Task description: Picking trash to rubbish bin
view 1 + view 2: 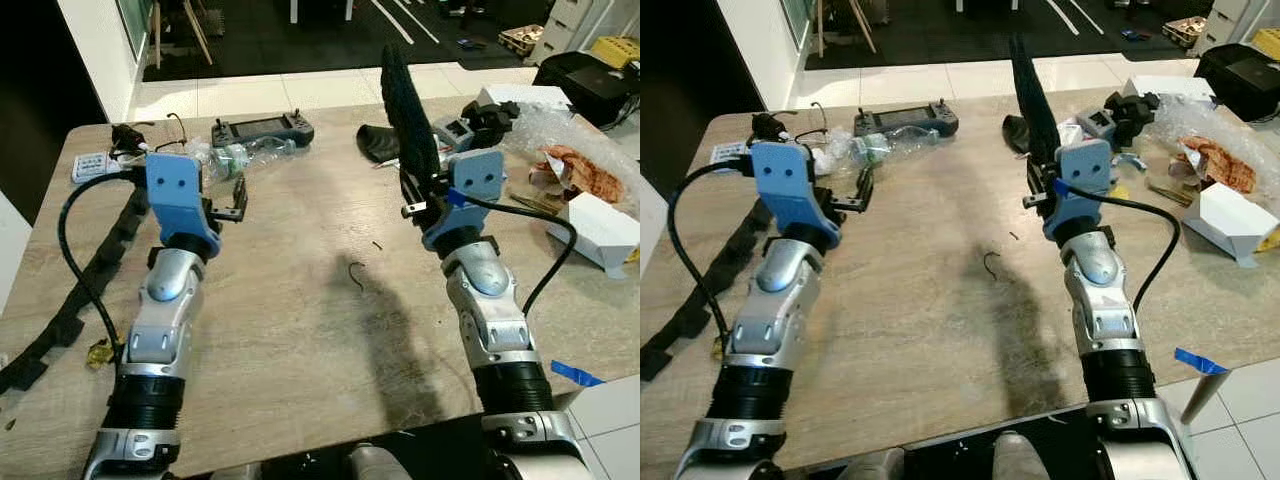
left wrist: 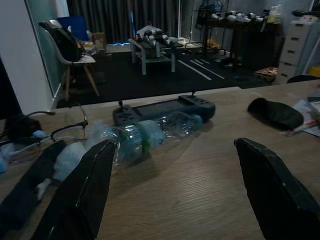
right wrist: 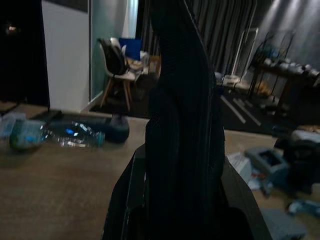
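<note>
Crowding table (image 1: 300, 330): handheld controller (image 1: 262, 129), bottle (image 1: 245, 154).

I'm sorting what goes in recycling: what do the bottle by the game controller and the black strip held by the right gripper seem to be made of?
The bottle looks like thin clear plastic: see-through, crumpled, glinting, with a pale label band. The black strip, clamped upright in the right gripper, looks like matte foam or rubbery material, dull with a ribbed surface; which one, I cannot tell. Both sit over a table with a wood-grain finish.
</note>
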### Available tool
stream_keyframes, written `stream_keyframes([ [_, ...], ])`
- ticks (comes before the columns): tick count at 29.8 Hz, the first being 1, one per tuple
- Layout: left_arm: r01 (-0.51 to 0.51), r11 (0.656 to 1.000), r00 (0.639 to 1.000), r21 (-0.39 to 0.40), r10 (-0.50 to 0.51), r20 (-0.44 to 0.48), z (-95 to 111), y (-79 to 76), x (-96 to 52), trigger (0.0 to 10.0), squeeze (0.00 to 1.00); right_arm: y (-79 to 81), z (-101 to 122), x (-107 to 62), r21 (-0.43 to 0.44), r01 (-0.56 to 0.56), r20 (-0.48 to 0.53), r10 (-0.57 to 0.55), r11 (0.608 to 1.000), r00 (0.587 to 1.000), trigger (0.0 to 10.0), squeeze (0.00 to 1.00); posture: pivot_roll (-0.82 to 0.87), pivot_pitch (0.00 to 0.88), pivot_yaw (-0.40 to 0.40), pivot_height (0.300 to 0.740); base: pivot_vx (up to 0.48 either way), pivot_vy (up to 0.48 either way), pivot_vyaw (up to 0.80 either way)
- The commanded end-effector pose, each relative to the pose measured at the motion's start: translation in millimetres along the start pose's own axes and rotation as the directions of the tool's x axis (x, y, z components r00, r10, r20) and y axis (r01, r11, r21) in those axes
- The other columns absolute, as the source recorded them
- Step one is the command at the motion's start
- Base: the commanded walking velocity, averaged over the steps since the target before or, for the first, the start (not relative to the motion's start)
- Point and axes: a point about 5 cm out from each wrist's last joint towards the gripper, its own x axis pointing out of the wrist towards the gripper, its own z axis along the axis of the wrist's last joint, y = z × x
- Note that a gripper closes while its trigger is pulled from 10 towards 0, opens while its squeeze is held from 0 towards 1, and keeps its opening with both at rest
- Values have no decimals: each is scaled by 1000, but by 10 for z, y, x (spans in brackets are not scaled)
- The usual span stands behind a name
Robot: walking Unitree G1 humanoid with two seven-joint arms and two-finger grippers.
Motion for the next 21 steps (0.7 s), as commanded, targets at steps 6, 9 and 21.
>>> stream_keyframes([
  [6, 19, 1000, 1000, -12, -19, 17, 16, -91, -12, 10000, 0, 3, 43, -42, 6, 32, 17, -32, 999, 999, 10000, 0, -78, 28, -13, 740, 0, 0, 0],
  [9, 22, 1000, 1000, -14, -22, 18, 16, -98, -15, 10000, 0, 11, 42, -44, 8, 32, 16, -33, 999, 999, 10000, 0, -76, 29, -12, 740, 0, 0, 0],
  [21, 53, 999, 998, -9, -53, 23, 21, -131, -18, 10000, 0, 37, 29, -72, 12, 36, 6, -36, 999, 999, 10000, 0, -74, 27, -2, 740, -132, 0, 0],
])
